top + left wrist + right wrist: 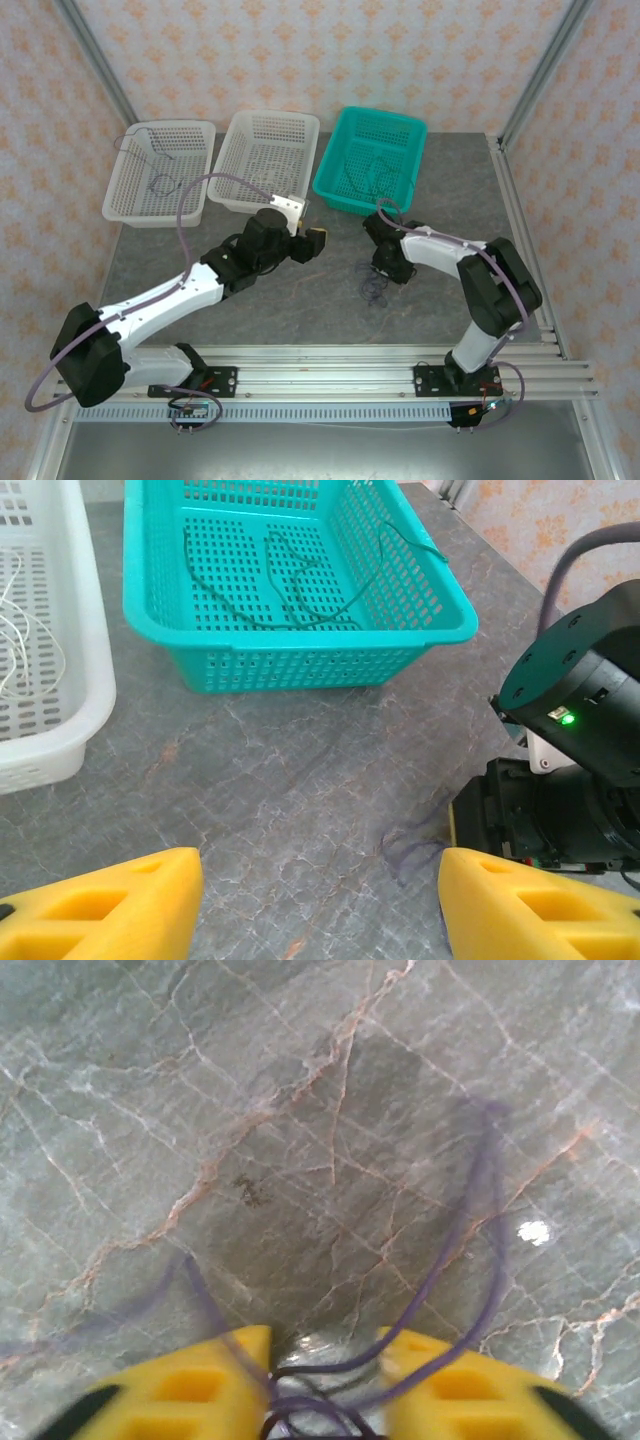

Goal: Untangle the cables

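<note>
Left end effector (320, 905) part-open, empty. Right end effector (325, 1345) part-closed astride purple cable (490, 1120), 6 o'clock from teal basket (300, 665)

The table (330, 300) looks like polished grey stone, veined, with a glossy glint in the right wrist view. At one o'clock the teal basket (300, 665) is smooth perforated plastic with a soft sheen. The left white basket (150, 212) and the middle white basket (245, 198), towards eleven o'clock, are the same plastic.

The left gripper (320, 905) and right gripper (325, 1380) have matt, slightly grainy yellow plastic fingers. The purple cable (470, 1220) is thin and smooth-coated. The rail (330, 365) at six o'clock is brushed pale metal. The right arm's black housing (580, 690) is smooth, semi-glossy plastic.
</note>
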`<state>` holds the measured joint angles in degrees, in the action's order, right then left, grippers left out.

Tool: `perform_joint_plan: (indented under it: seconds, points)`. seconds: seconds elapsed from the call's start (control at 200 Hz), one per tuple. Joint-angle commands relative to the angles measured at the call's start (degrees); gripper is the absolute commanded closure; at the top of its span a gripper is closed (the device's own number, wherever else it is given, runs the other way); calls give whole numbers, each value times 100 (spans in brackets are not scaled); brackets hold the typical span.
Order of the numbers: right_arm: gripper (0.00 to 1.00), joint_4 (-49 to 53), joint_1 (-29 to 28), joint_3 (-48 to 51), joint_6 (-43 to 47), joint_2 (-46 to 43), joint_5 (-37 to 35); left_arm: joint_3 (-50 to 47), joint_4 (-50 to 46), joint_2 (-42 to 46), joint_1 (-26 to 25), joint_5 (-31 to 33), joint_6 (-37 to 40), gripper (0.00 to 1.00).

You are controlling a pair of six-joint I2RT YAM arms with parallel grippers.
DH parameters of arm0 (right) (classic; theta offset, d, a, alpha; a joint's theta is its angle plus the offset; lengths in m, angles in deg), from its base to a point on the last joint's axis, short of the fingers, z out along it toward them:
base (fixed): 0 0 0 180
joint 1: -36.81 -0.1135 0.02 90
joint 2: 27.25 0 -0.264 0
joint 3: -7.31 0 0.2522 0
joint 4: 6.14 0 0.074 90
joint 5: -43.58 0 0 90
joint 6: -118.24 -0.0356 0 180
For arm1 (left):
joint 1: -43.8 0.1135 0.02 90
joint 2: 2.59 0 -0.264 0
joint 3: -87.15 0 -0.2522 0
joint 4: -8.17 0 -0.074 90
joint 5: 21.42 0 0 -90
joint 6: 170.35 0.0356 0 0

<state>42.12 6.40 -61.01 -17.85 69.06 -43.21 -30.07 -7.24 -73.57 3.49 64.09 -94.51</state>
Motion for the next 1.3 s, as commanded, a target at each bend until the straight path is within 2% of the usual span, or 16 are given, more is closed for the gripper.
perform_joint_plan:
  seconds: [0.0, 0.105, 0.235, 0.33, 0.546, 0.661, 0.796, 0.906, 0.986, 1.061, 1.136, 1.206, 1.296]
  points:
    - [83, -890, -37, 266, 168, 110, 84, 125, -29, -123, -25, -261, 421, 35]
    - [91, -994, -35, 297, 508, -216, 305, 154, 64, -608, -23, -803, 470, 34]
    - [93, -1279, -25, 372, 964, -679, 1018, 84, 559, -1143, -28, -1250, 418, 34]
    - [94, -1325, -20, 385, 1171, -1005, 1422, 95, 743, -1400, -21, -1285, 542, 33]
    - [94, -1179, -19, 318, 1548, -1547, 1831, 157, 688, -1637, 0, -1614, 1347, 31]
    - [94, -929, -13, 187, 1608, -1701, 1707, 139, 717, -1665, 63, -1904, 1405, 31]
    - [94, -687, -11, 78, 1511, -1772, 1452, -111, 1100, -1458, 68, -1805, 813, 31]
    - [94, -522, 26, -1, 1365, -1756, 1321, -429, 1559, -916, 32, -1727, -243, 33]
    - [94, -553, 57, 13, 1250, -1747, 1280, -577, 1644, -600, -195, -1568, -941, 36]
    - [95, -610, 101, 33, 1151, -1716, 1271, -624, 1530, -445, -573, -1375, -1296, 42]
    - [95, -635, 135, 16, 1071, -1682, 1300, -694, 1594, -438, -936, -1166, -1597, 53]
    - [95, -670, 147, 14, 1027, -1665, 1365, -840, 1947, -576, -1063, -1065, -2035, 61]
    - [95, -705, 145, 33, 981, -1664, 1443, -893, 2270, -899, -1079, -898, -2165, 63]
